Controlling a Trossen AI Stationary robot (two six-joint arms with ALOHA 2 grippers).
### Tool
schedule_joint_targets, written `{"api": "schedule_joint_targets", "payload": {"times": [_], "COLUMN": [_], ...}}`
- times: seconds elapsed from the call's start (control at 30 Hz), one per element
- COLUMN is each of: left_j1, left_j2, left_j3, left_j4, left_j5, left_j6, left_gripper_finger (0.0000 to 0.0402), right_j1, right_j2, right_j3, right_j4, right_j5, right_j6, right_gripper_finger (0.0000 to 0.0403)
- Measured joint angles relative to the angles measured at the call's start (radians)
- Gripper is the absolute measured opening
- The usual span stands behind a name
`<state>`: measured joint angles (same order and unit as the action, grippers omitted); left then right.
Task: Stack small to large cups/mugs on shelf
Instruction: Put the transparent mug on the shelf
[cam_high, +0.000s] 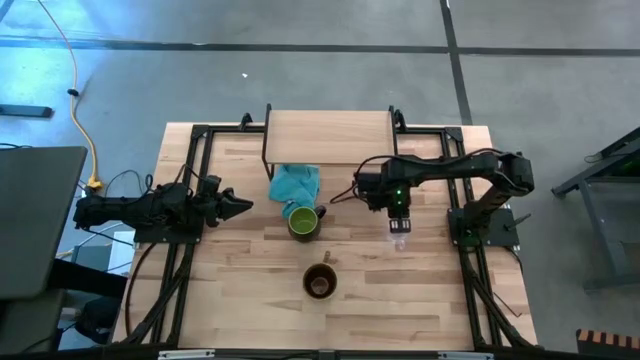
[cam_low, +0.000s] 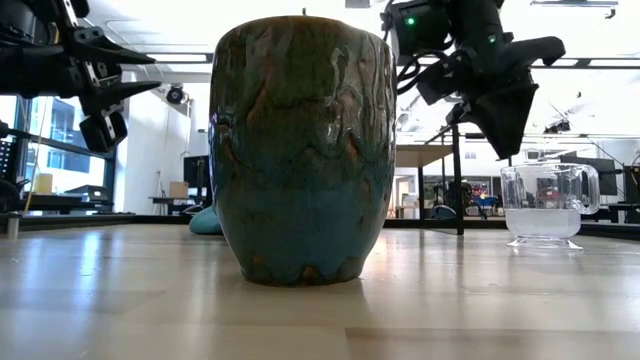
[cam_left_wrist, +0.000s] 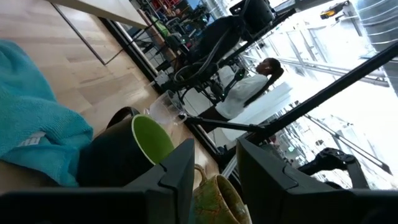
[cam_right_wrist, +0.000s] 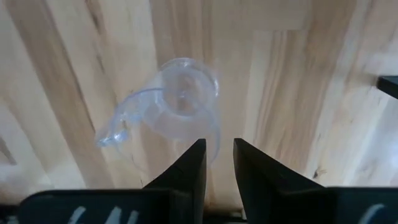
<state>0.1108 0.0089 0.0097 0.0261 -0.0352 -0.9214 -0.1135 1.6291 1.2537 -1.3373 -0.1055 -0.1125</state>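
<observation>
Glass cup (cam_high: 400, 242): small, clear, upright on the surface on the right side, well apart from the shelf; nothing shows inside it in the right wrist view (cam_right_wrist: 180, 102) — its handle sticks out to one side.

Green mug (cam_high: 303, 221): dark outside, bright green within, standing near the middle of the surface just in front of the shelf, touching or just beside the teal cloth (cam_high: 295, 182); its inside looks bare (the left wrist view shows only part of it (cam_left_wrist: 152, 138)).

Brown mug (cam_high: 320, 281): the largest, upright toward the front of the surface, apart from the other two; from above its inside is dark and no contents can be made out.

Shelf (cam_high: 330, 135): light-wood board on black legs at the back of the surface; no cup stands on it, and the cloth lies at its front edge.

Right pincer (cam_high: 398, 222): hanging right above the glass cup, fingers slightly parted with a narrow gap — released, grasping nothing.

Left pincer (cam_high: 238, 206): raised at the left side of the surface, pointing toward the green mug, fingers apart, released.
</observation>
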Motion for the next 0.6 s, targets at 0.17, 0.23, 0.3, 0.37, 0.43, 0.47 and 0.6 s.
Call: {"api": "schedule_joint_targets", "payload": {"times": [0.17,0.23,0.3,0.37,0.43,0.47,0.6], "left_j1": [0.0,0.0,0.0,0.0,0.0,0.0,0.0], "left_j2": [0.0,0.0,0.0,0.0,0.0,0.0,0.0], "left_j3": [0.0,0.0,0.0,0.0,0.0,0.0,0.0], "left_j4": [-0.001,-0.002,-0.002,-0.002,-0.002,-0.002,-0.002], "left_j5": [0.001,0.001,0.001,0.001,0.001,0.001,0.0], "left_j6": [0.014,0.016,0.016,0.016,0.017,0.016,0.01], "left_gripper_finger": [0.0106,0.0106,0.0106,0.0106,0.0106,0.0106,0.0106], "right_j1": [-0.005,-0.005,-0.005,-0.005,-0.003,-0.001,0.0], "right_j2": [0.0,0.0,0.0,-0.003,-0.011,-0.017,-0.069], "right_j3": [0.0,0.0,-0.016,-0.052,-0.092,-0.109,-0.132], "right_j4": [-0.019,-0.017,-0.006,-0.002,0.009,0.015,0.077], "right_j5": [-0.008,-0.009,-0.011,-0.021,-0.029,-0.028,-0.025], "right_j6": [-0.016,-0.009,0.002,0.014,0.029,0.043,0.093], "right_gripper_finger": [0.0072,0.0072,0.0072,0.0072,0.0072,0.0072,0.0072]}}
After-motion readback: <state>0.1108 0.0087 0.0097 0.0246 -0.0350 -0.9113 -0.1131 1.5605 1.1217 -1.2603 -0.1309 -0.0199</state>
